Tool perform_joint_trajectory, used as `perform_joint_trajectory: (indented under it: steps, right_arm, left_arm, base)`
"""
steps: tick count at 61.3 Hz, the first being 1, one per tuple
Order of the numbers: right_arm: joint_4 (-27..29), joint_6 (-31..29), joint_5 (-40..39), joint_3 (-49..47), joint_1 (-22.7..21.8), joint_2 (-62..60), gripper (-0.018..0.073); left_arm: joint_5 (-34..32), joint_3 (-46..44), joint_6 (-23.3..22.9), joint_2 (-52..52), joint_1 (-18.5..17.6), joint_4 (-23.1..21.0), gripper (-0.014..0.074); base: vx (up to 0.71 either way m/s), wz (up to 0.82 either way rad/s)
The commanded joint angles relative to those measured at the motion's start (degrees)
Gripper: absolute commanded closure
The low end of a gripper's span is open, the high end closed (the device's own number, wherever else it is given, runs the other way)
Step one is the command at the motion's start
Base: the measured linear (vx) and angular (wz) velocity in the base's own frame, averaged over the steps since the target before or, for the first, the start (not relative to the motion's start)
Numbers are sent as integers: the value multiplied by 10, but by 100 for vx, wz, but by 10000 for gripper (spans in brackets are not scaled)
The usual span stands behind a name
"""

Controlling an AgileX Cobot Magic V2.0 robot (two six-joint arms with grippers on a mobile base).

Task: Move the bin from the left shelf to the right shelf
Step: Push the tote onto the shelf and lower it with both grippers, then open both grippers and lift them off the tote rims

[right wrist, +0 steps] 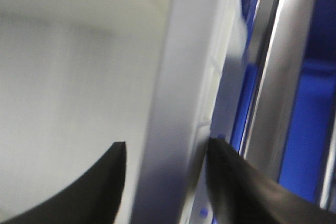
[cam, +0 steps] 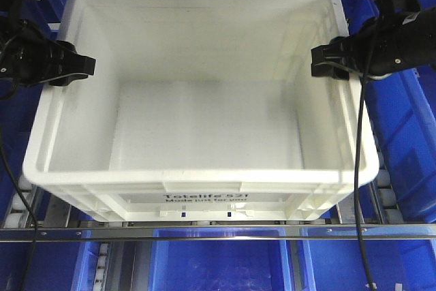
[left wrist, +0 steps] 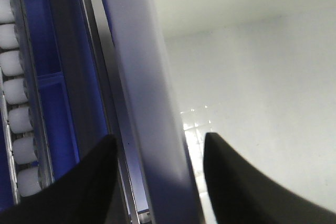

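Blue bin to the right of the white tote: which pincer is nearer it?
Right. The right pincer straddles the white tote's right rim, beside the blue bin; the left pincer straddles the opposite rim.

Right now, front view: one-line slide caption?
Both grippers, left and right, straddle opposite rims of the empty white bin.

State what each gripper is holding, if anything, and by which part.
Both hold the large white rectangular plastic bin: the left gripper straddles its left rim, the right gripper its right rim, one finger inside, one outside.
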Motion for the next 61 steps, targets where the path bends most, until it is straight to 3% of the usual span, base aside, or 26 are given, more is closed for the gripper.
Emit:
perform_joint_trajectory:
  steps: [1, 13, 38, 51, 61]
  right_arm:
    - [7, -14, -49, -21, -3, -24, 65]
    - [8, -14, -60, -21, -3, -42, -52]
    - [8, -1, -34, -21, -3, -125, -33]
    - [47, -3, -32, -21, -3, -142, -33]
    - [32, -7, -20, -21, -3, -142, -29]
  left_arm:
    - [-34, -19, 1, -16, 2, -5, 178]
    - [-36, -19, 1, -25, 2, -5, 178]
    - [-40, -19, 1, -87, 2, -5, 178]
    - [-40, -19, 1, -103, 2, -6, 178]
    - [-26, -18, 1, -103, 2, -6, 178]
  base:
    - [0, 0]
    - [0, 0]
    - [0, 0]
    - [0, 0]
    - [0, 0]
